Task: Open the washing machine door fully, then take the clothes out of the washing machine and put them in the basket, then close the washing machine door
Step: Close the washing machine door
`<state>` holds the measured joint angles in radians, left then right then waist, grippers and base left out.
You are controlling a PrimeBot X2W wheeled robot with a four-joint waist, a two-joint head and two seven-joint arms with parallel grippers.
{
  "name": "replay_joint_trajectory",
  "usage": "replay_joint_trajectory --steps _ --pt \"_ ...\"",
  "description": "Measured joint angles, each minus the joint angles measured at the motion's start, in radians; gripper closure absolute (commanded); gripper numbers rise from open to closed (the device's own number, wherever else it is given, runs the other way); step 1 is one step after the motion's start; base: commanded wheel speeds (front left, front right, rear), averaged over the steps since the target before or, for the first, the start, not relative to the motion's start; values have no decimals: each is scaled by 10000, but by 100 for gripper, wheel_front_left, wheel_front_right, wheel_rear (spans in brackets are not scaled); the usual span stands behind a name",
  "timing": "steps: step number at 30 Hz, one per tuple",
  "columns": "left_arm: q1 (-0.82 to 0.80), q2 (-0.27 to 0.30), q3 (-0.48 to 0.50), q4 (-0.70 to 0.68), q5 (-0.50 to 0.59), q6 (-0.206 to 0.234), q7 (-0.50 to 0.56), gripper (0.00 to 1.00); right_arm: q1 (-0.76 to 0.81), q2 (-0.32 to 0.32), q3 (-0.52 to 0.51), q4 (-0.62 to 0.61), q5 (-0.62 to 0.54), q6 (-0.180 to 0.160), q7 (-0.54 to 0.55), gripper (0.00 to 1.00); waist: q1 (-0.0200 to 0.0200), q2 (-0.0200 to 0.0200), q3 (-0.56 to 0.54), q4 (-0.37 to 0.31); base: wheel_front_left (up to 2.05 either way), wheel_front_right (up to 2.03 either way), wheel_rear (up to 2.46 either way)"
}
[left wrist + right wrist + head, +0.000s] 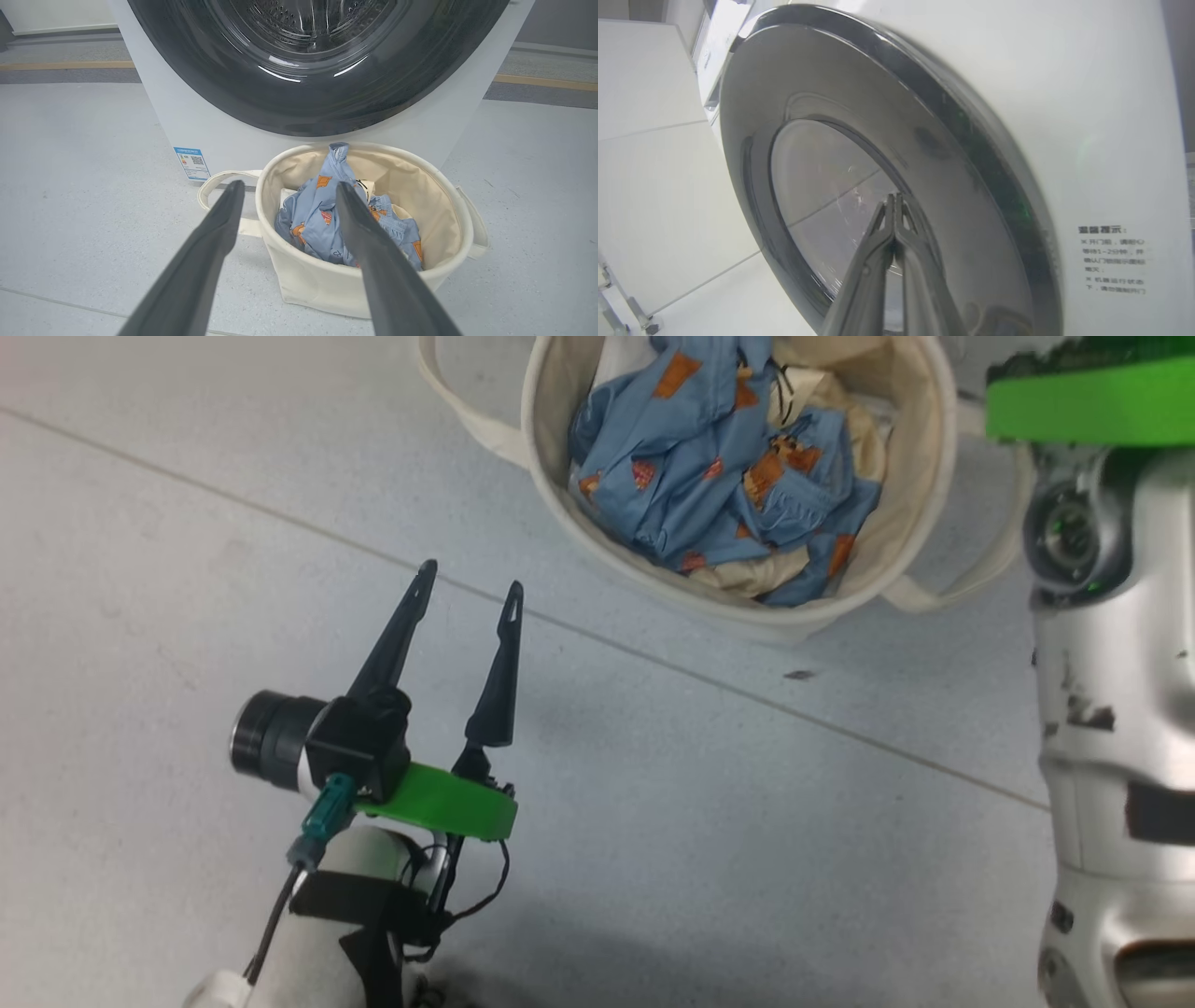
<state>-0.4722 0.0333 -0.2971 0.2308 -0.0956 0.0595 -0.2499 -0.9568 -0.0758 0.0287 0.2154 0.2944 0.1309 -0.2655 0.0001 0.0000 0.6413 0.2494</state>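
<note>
The cream basket (pixel 920 513) stands on the floor with the blue, orange-printed clothes (pixel 709 457) piled inside. My left gripper (pixel 470 581) hovers open and empty to the basket's lower left. In the left wrist view its open fingers (pixel 210 242) point at the basket (pixel 327 284) and the clothes (pixel 310 219), which stand just before the white washing machine (pixel 187 126). The washing machine door (pixel 261 88) lies flat against the machine's front. My right gripper (pixel 894 200) is shut, its tips at the door (pixel 934 154) near the edge of the glass; contact is unclear.
Pale grey floor tiles spread around the basket. My right arm's silver forearm (pixel 1111 709) with a green bracket (pixel 1092 401) rises along the right edge. A blue label (pixel 191 163) and a black text sticker (pixel 1111 259) mark the machine's front.
</note>
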Motion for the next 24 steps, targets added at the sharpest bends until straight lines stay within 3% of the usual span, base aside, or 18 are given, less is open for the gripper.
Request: replay_joint_trajectory --steps 8,14,18,24 --pt "702 46 520 228 -8 -186 0 0 1523 4 1227 -468 2 0 0 100 -1 0 -1270 -380 0 0 0" --pt "1251 159 848 357 -84 -435 0 0 2887 17 2506 -598 -1126 0 2 100 -1 0 -2277 -849 0 0 0" --pt "1689 161 1271 527 -779 -600 0 0 3779 19 2585 -924 -1338 0 2 100 -1 1 -2876 -1299 0 0 0" --pt "2140 274 1384 224 -286 -594 0 0 5500 56 1889 -1254 -1639 0 2 100 -2 1 -3582 -2065 0 0 0"
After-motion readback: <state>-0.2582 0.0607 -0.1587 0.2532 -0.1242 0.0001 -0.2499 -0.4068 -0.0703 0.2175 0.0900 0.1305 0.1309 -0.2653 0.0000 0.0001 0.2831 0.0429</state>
